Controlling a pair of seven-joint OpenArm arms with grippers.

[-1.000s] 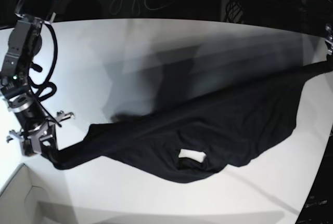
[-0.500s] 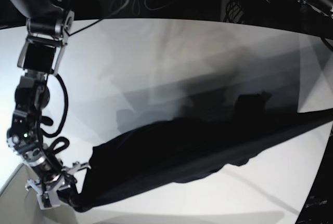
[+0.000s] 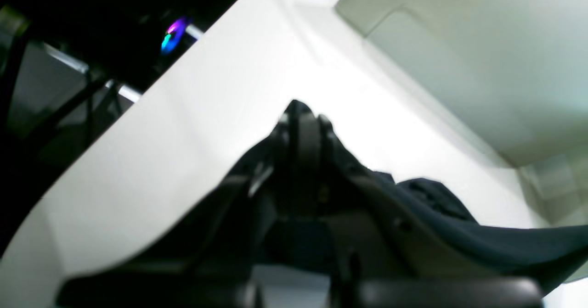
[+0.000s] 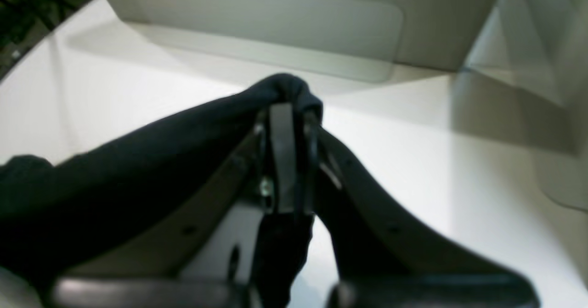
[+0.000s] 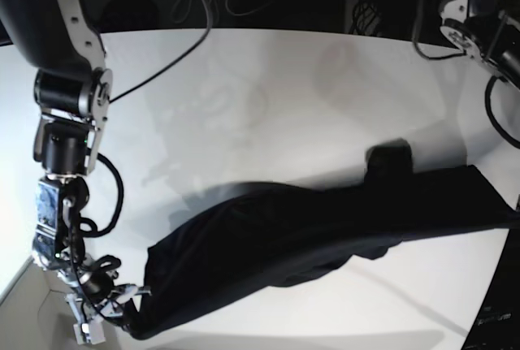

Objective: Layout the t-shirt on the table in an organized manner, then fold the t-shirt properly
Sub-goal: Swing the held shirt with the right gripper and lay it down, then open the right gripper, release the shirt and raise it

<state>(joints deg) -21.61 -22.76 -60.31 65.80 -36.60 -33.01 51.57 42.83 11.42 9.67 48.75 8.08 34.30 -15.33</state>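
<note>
The t-shirt point(image 5: 309, 228) lay stretched in a long dark band across the near half of the table point(image 5: 244, 90), its long axis running from near left to the right edge, rising slightly toward the right. The right gripper point(image 4: 287, 115) was clenched on the shirt's near-left end, fabric bunched over its fingertips; in the base view it sat at the table's near-left corner point(image 5: 106, 321). The left gripper point(image 3: 301, 115) was clamped shut, with cloth trailing off beside it; the base view did not show it. The white tabletop was smooth, with a curved far edge. A pale box point(image 4: 275, 23) stood just beyond the right gripper. Cables hung in the dark background.
</note>
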